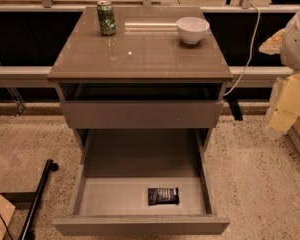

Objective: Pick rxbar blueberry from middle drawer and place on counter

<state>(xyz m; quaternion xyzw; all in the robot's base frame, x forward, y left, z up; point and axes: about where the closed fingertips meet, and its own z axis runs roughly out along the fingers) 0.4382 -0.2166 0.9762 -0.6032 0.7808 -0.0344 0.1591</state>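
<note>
The rxbar blueberry [163, 196] lies long-axis left-to-right near the middle drawer's [110, 198] front, well down-left of the gripper [283, 113] at the right edge, which is fully open.

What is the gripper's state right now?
The gripper: at the right edge, away from the drawer; fully open. The snack bar lies in the drawer.
</note>
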